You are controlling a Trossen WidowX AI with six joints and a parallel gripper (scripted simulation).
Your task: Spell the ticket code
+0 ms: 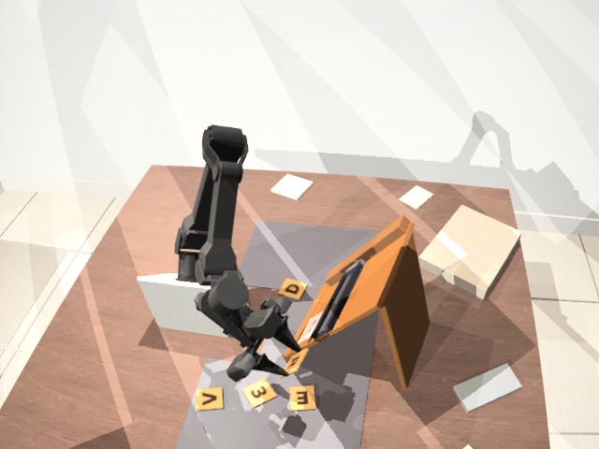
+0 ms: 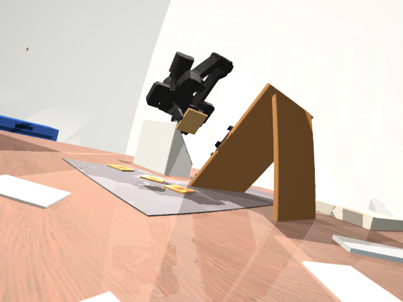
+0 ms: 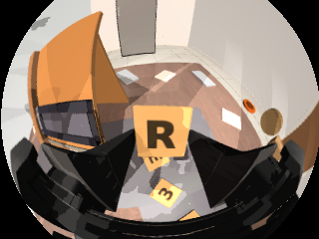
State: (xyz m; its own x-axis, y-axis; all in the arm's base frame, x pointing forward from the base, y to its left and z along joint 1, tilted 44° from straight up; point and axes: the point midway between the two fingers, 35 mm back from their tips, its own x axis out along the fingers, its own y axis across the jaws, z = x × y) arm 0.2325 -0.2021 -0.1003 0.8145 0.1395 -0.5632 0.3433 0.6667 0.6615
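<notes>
My gripper (image 1: 294, 362) (image 2: 191, 121) (image 3: 162, 133) is shut on the R tile (image 1: 297, 360) (image 2: 192, 122) (image 3: 174, 116), held in the air near the lower front corner of the tilted orange board (image 1: 374, 275) (image 2: 244, 143) (image 3: 67, 65). The R looks upright in the wrist view. The dark rail (image 1: 333, 310) (image 3: 70, 125) runs across the board; no tile shows in it. The pale ticket (image 1: 308, 328) is below it, its print unreadable. The D tile (image 1: 292, 289), a V-like tile (image 1: 209, 398) (image 2: 120, 168), a 3-like tile (image 1: 259, 392) (image 2: 152, 178) (image 3: 165, 193) and an E-like tile (image 1: 302, 398) (image 2: 178, 189) lie flat.
The grey mat (image 1: 285, 241) (image 2: 130, 195) lies under the loose tiles. A white block (image 1: 181, 309) (image 2: 154, 143) stands by the arm's base. A thick beige slab (image 1: 469, 251) lies behind the board. A thin glassy plate (image 1: 488, 387) and pale cards (image 1: 292, 186) (image 1: 416, 196) lie around it.
</notes>
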